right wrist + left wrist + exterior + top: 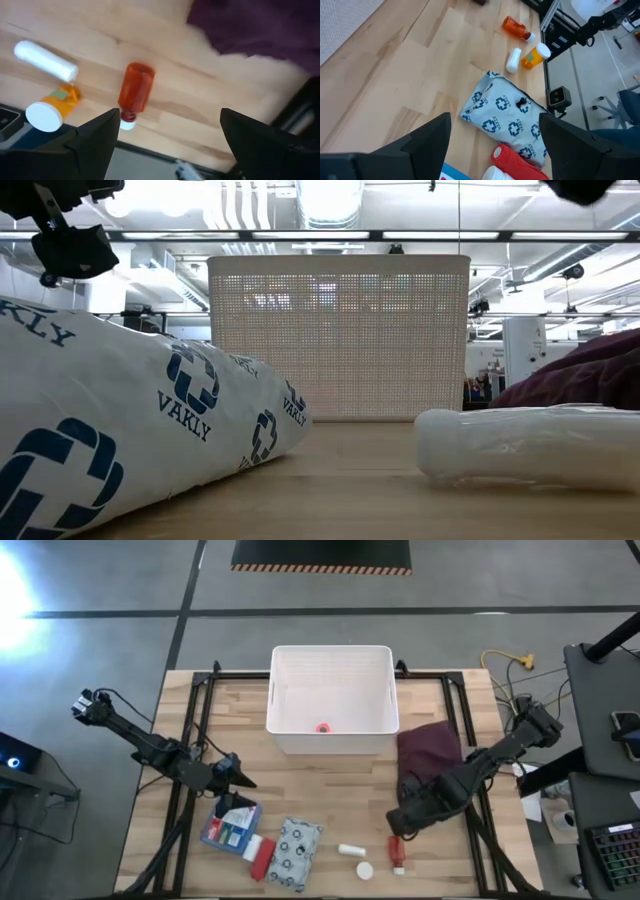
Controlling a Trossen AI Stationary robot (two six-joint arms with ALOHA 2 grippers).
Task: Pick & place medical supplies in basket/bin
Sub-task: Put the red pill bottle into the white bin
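Note:
My left gripper (240,780) (494,122) hovers open above the blue flat packet (229,826); the packet lies flat on the table near its front left. Beside the packet lie a red tube (262,858) (514,161) and the white patterned pouch (297,852) (504,116). My right gripper (400,824) (170,117) is open above a red-orange bottle (398,852) (135,92) that lies on its side. A small white wrapped roll and an orange vial with a white cap (365,869) (49,111) lie nearby. The white tub (331,660) holds a small pink item (322,727).
A maroon cloth (430,750) (260,30) lies right of the tub, just behind my right gripper. Black frame rails (205,700) run along both table sides. Bare wood (330,790) lies between the tub and the row of items. The near table edge is close to the items.

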